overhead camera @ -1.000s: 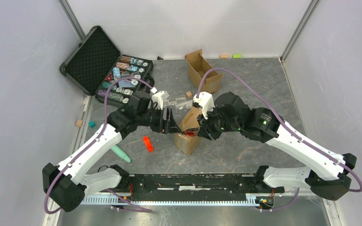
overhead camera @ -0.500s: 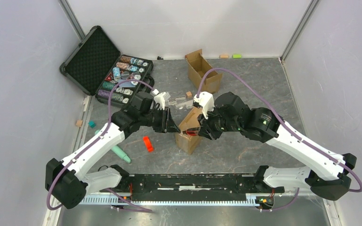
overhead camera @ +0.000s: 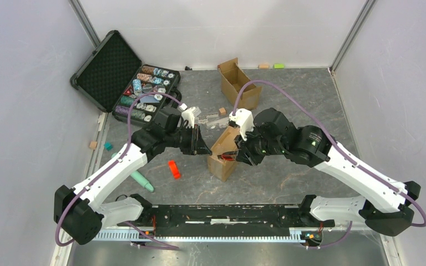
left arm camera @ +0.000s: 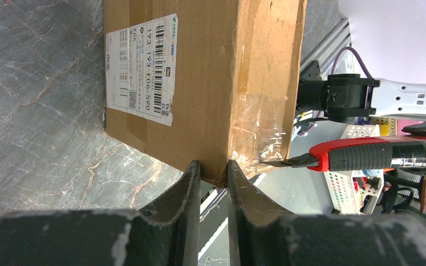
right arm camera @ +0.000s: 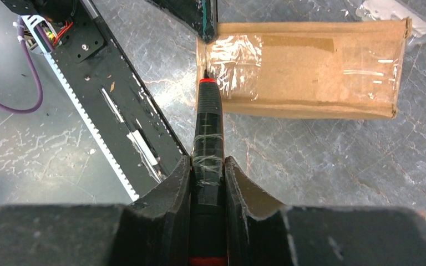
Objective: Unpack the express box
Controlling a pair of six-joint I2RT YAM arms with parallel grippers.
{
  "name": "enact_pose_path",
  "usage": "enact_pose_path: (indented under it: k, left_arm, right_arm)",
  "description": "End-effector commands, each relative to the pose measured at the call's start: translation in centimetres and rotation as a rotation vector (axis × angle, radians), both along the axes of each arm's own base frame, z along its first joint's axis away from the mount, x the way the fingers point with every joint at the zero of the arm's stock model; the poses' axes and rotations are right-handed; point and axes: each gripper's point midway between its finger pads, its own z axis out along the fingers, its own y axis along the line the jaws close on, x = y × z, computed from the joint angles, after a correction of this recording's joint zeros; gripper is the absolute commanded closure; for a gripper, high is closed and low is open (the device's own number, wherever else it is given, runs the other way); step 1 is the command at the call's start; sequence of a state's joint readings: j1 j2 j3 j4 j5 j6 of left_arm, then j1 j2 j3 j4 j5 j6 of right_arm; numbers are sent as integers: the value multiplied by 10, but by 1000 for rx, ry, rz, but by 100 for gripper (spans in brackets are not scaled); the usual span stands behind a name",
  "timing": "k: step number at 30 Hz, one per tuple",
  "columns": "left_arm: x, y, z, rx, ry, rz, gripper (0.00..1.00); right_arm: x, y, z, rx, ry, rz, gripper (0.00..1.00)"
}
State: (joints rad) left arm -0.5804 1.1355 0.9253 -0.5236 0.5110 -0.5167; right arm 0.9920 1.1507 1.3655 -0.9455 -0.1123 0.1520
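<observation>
The express box (overhead camera: pixel 224 153), brown cardboard, stands tilted at the table's middle. Its white label (left arm camera: pixel 141 69) and taped seam (right arm camera: pixel 236 55) show in the wrist views. My left gripper (overhead camera: pixel 204 147) is at the box's left side, its jaws (left arm camera: pixel 213 166) shut on the box's (left arm camera: pixel 211 66) lower corner edge. My right gripper (overhead camera: pixel 238 153) is shut (right arm camera: pixel 208 160) on a red and black box cutter (right arm camera: pixel 207 124). The cutter's blade touches the taped end of the box (right arm camera: pixel 310 72). The cutter also shows in the left wrist view (left arm camera: pixel 366 155).
An open black case of chips (overhead camera: pixel 138 91) lies at the back left. A narrower open cardboard box (overhead camera: pixel 238 83) stands at the back. A clear packet (overhead camera: pixel 208 119), an orange piece (overhead camera: pixel 173 169) and a mint stick (overhead camera: pixel 142 180) lie nearby. The base rail (overhead camera: pixel 222 213) runs along the front.
My left gripper has stayed at the box's left side and closed on its corner. The right gripper with the cutter has shifted slightly at the taped end.
</observation>
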Motion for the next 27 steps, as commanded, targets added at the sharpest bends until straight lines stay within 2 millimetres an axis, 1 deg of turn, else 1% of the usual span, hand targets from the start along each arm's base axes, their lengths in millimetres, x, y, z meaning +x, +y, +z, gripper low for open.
enact_pose_path:
  k: [1, 3, 10, 13, 16, 20, 22, 24, 25, 26, 27]
  left_arm:
    - [17, 11, -14, 89, -27, 76, 96]
    - [18, 11, -13, 89, -28, 77, 97]
    - [18, 11, -13, 92, -36, 70, 98]
    - [18, 11, -10, 88, -43, 68, 98]
    - [18, 11, -8, 84, -47, 61, 98]
    - [17, 9, -4, 73, -53, 47, 98]
    - [15, 7, 0, 60, -59, 31, 98]
    - [13, 4, 7, 37, -72, 14, 97]
    - [12, 2, 12, 22, -82, -1, 93]
    - [11, 1, 16, 10, -92, -12, 85]
    - [11, 0, 22, -1, -109, -20, 79]
  right_arm:
    - [-19, -21, 1, -59, 54, 24, 100]
    - [-20, -24, 1, -65, 57, 21, 100]
    - [-25, -30, 1, -73, 68, 21, 100]
    - [-27, -36, 2, -87, 70, 15, 100]
    - [-29, -39, 6, -84, 68, 10, 100]
    - [-28, -38, 16, -57, 57, -1, 100]
    - [-24, -36, 22, -39, 44, -15, 100]
    - [-19, -31, 32, -13, 21, -32, 100]
    - [-16, -28, 37, 1, 10, -37, 100]
    - [-13, -25, 42, 14, -2, -40, 100]
    - [-11, -23, 45, 24, -8, -39, 100]
